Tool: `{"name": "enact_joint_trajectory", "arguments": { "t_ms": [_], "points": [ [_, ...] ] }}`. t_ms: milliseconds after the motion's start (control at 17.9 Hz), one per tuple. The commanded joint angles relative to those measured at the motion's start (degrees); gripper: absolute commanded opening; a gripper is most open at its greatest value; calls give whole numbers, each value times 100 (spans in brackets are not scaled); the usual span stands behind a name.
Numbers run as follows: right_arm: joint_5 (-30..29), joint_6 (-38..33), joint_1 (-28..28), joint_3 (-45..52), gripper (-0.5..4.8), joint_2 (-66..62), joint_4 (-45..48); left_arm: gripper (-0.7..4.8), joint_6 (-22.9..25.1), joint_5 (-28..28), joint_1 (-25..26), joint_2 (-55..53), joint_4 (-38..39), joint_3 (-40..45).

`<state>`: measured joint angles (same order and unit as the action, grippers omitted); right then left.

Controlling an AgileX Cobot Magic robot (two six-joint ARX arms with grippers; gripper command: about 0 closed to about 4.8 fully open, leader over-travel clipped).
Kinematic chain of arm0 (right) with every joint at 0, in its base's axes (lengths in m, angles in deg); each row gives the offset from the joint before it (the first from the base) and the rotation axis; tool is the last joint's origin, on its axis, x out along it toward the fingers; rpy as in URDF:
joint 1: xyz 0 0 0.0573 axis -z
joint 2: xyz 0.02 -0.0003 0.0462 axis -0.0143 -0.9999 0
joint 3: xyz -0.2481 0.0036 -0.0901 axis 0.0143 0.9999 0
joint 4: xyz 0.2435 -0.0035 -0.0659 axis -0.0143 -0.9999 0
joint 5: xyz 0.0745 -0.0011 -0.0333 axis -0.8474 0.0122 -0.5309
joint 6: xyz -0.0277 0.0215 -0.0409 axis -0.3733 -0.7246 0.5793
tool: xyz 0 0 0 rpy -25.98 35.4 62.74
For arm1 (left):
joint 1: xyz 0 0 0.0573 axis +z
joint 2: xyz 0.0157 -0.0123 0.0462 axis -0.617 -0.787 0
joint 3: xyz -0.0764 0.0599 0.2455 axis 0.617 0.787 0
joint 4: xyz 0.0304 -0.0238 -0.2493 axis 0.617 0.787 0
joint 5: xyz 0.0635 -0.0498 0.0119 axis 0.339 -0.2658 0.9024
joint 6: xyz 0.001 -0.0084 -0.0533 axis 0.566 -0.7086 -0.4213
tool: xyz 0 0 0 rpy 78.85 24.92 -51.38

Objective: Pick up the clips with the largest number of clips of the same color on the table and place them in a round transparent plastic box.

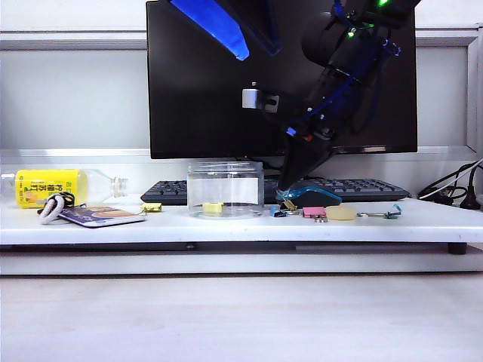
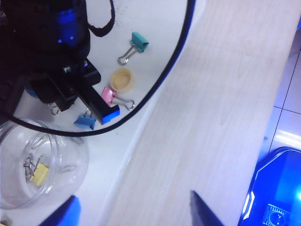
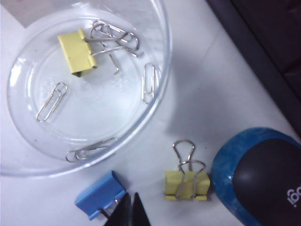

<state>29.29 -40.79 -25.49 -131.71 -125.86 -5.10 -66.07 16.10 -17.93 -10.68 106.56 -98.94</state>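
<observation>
Right wrist view: pale-yellow clip (image 3: 186, 184), wire handles; right jaws closed empty, left open.

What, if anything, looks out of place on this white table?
The yellow-labelled clear plastic bottle lies on its side at the left. The right gripper is shut beside the blue binder clip; the left gripper hangs open above the table.

We are seeing the box (image 1: 225, 188) standing mid-worktop (image 1: 226, 225) with one binder clip (image 3: 77, 52) and several paper clips lying inside. Another clip (image 3: 187, 182) is sitting just right of it, beside the mouse (image 3: 261, 179). A third clip (image 1: 152, 207) is lying left, near the bottle (image 1: 56, 186). The keyboard (image 1: 355, 188) is lying behind.
</observation>
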Motion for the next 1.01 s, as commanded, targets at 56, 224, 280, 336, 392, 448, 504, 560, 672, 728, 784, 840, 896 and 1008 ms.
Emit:
{"name": "enact_joint_trajectory", "arguments": {
  "t_ms": [56,224,280,336,392,448,504,560,672,728,784,840,896,1008],
  "points": [
    [-15,-24,-7,-24,94,11,153,313,17,-26,-4,9,-33,-15],
    [127,-273,-7,-24,122,11,398,313,-4,-26,-4,9,39,-11],
    [247,-422,-7,-24,122,11,520,313,-9,-24,-4,9,74,-2],
    [245,-603,-7,-24,126,11,651,313,-48,-22,-4,9,109,-2],
    [267,-828,-7,-24,166,11,782,313,-52,-13,-4,9,114,-4],
    [271,-951,-7,-24,176,4,848,313,-79,2,-4,9,109,-4],
    [275,-1025,-7,-24,176,-17,885,313,-92,20,-4,9,105,-4],
    [345,-1088,-7,-24,176,-50,892,313,-90,20,-4,9,101,-4],
    [420,-1097,-7,-22,176,-140,850,313,-90,20,-4,9,98,-4],
    [417,-1099,-7,-22,176,-223,817,313,-90,20,-4,9,98,-4],
    [420,-1099,-7,-22,176,-275,822,313,-90,22,0,9,98,-4],
    [422,-1099,-7,-22,176,-299,837,313,-90,20,0,9,98,-4],
    [422,-1099,-7,-22,176,-310,881,313,-87,20,9,9,98,-4],
    [597,-1095,-7,-22,176,-310,1027,313,-85,20,26,9,94,-4]
  ]
}}
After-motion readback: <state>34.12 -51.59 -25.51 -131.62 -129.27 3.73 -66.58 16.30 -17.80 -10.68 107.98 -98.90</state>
